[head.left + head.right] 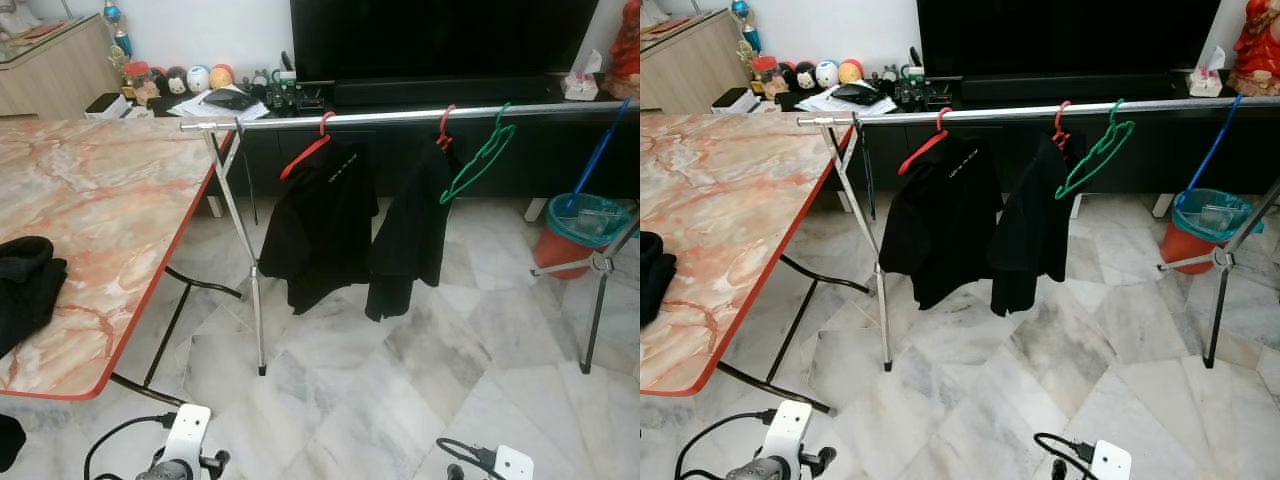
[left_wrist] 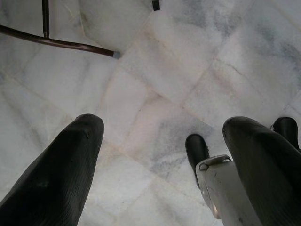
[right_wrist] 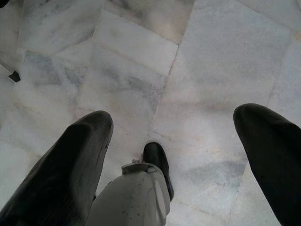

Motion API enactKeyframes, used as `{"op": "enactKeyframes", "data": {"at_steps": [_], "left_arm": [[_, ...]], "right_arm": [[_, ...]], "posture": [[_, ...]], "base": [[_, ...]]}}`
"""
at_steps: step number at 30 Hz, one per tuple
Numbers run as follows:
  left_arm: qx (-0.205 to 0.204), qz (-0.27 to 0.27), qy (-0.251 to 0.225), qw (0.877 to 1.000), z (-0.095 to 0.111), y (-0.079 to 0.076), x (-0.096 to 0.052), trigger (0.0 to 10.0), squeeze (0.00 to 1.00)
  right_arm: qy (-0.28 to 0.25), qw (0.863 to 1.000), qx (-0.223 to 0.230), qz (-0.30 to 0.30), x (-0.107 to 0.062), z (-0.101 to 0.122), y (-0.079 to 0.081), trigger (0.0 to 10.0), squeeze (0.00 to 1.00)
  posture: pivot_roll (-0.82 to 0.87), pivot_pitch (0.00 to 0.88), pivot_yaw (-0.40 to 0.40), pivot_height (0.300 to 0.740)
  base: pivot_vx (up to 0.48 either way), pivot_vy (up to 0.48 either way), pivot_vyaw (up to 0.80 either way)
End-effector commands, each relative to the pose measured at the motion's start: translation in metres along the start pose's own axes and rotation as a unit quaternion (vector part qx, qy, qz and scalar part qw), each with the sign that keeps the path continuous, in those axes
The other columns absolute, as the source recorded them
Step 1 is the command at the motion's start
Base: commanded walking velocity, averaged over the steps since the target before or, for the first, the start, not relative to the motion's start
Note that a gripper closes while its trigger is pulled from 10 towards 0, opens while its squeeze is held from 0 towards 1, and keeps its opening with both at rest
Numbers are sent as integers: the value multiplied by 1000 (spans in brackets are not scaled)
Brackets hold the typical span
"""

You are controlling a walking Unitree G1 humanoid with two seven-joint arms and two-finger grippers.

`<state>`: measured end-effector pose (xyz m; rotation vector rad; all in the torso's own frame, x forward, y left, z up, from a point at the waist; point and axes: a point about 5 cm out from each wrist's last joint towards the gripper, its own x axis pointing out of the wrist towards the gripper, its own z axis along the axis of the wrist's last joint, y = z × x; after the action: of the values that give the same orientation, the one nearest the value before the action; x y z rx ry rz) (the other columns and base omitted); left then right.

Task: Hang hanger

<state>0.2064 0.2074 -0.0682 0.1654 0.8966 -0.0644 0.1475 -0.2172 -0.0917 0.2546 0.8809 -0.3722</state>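
A green hanger [image 1: 480, 155], empty, hangs tilted from the silver rail [image 1: 400, 116], just beside two red hangers carrying a black shirt [image 1: 322, 222] and a second black garment [image 1: 412, 230]; a marble-patterned table [image 1: 90, 210] stands to the left. Left gripper [image 2: 160, 155] and right gripper [image 3: 171, 150] both point down at the marble floor [image 3: 141, 61]; fingers spread apart, holding nothing.

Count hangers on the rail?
3, all on the rail: a red hanger holding a black shirt, a second red hanger holding another black garment, and a bare green hanger nearest the bucket. None seem hidden.
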Motion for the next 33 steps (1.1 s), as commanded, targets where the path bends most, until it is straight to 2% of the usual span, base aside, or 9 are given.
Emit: {"op": "enactKeyframes", "data": {"at_steps": [1, 7, 8, 9, 11, 21, 33], "left_arm": [[0, 5, 11, 1000, -8, 4, -2, 10000, 0], [0, 5, 11, 1000, -8, 4, -2, 10000, 0], [0, 6, 11, 1000, -8, 5, -2, 10000, 0], [-5, 5, 24, 1000, -16, 6, -4, 10000, 0], [-14, 5, 43, 999, -28, 9, -7, 10000, 0], [-17, 6, 45, 999, -30, 11, -8, 10000, 0], [-21, 3, 43, 999, -28, 4, -6, 10000, 0]], "right_arm": [[9, 1000, 1, 0, -1, -4, 1, 10000, 0], [9, 1000, 1, 0, -1, -4, 1, 10000, 0], [9, 1000, 2, 1, -1, -5, 2, 10000, 0], [19, 1000, 6, 5, -2, -9, 1, 10000, 0], [32, 999, 14, 11, -3, -15, 1, 10000, 0], [32, 999, 8, 14, -2, -13, 1, 10000, 0], [35, 999, -3, 22, -2, -12, 2, 10000, 0]], "posture": [[-35, 0, 59, 740], [-35, 0, 59, 740], [0, 0, 0, 740], [-7, 0, 55, 740], [-7, 0, 55, 740], [-6, 0, 51, 740], [2, 0, 43, 740]], "base": [[0, 0, 0], [0, 0, 0], [0, 0, 0], [0, 0, 0], [0, 0, 0], [0, 0, 0], [0, 0, 0]]}}
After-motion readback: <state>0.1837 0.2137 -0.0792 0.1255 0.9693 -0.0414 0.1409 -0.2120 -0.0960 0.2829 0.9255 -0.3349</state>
